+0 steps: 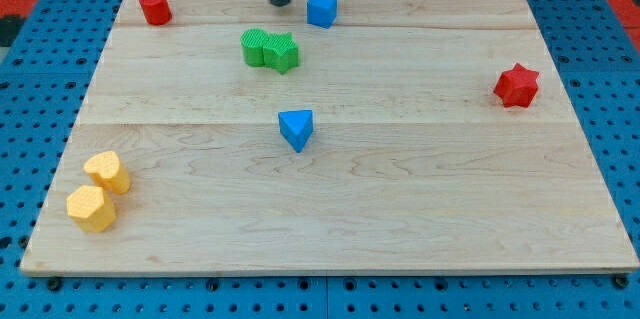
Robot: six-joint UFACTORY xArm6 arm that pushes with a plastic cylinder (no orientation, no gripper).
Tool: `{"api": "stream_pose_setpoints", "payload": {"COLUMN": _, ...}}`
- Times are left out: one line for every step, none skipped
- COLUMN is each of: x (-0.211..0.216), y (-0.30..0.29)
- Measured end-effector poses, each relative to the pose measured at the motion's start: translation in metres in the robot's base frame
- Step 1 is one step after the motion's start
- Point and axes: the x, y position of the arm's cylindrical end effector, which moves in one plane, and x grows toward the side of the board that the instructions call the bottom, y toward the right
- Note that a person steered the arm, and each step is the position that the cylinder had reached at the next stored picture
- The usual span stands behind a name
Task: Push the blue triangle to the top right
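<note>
The blue triangle (296, 128) lies near the middle of the wooden board (420, 199). My tip (279, 3) is at the view's top, well above the triangle and slightly left of it. The tip stands just left of a blue cube (322, 8) and above the green blocks, touching neither.
A green cylinder-like block (257, 47) and a green star (282, 53) sit together between the tip and the triangle. A red cylinder (154, 7) is at top left, a red star (517, 85) at right. Two yellow blocks (107, 172) (92, 208) sit at bottom left.
</note>
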Motion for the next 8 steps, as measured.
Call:
{"api": "stream_pose_setpoints", "payload": {"x": 0.009, "y": -0.077}}
{"api": "stream_pose_setpoints", "payload": {"x": 0.038, "y": -0.142}}
{"api": "stream_pose_setpoints", "payload": {"x": 0.108, "y": -0.13}}
{"api": "stream_pose_setpoints", "payload": {"x": 0.179, "y": -0.077}}
{"api": "stream_pose_setpoints", "payload": {"x": 0.215, "y": -0.035}}
{"api": "stream_pose_setpoints", "payload": {"x": 0.234, "y": 0.007}}
{"api": "stream_pose_setpoints", "payload": {"x": 0.226, "y": 0.048}}
{"api": "stream_pose_setpoints", "payload": {"x": 0.22, "y": 0.092}}
